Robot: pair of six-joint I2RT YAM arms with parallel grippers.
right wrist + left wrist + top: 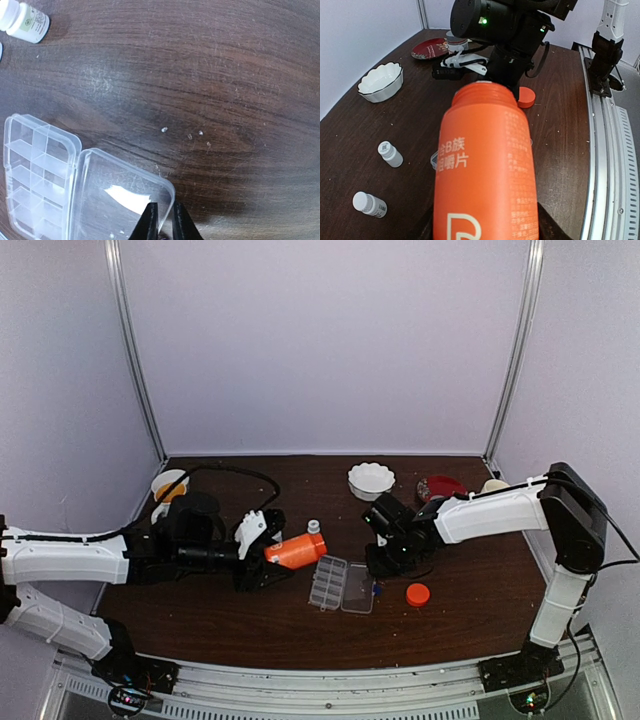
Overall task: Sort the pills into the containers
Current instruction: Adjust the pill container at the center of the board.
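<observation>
**Pills.** A few pills (164, 129) lie loose on the bare table (240, 60) as tiny pale pellets, each apart from the next. They sit just beyond the open lid (120, 192) of the organiser box (35, 170). No pill can be made out in the containers. The cells look vacant, though the clear plastic makes this hard to confirm.

**Organiser box.** The box lies flat and open, with the lid laid out beside the cells on its hinge. This position presents every cell upward for loading.

**Right gripper.** The right gripper (164, 221) points down at the lid's outer corner. Its fingers stand almost pressed together, with only a slim gap between them. Whether they pinch the lid's rim or merely touch it cannot be told. The loose pills lie near the fingertips but apart from them. Judgement: this placement suits steadying the box or adjusting the lid.

**Left gripper.** The left gripper (270, 552) is clamped on the orange bottle (485, 165) and holds it on its side above the table. The uncapped mouth points toward the box and the right arm. In the top view the mouth is near the cell side of the box, not over it. Judgement: this is a pouring attitude. The bottle's contents are not visible.

**Surroundings.** The orange cap (418, 593) lies on the table beyond the lid.
</observation>
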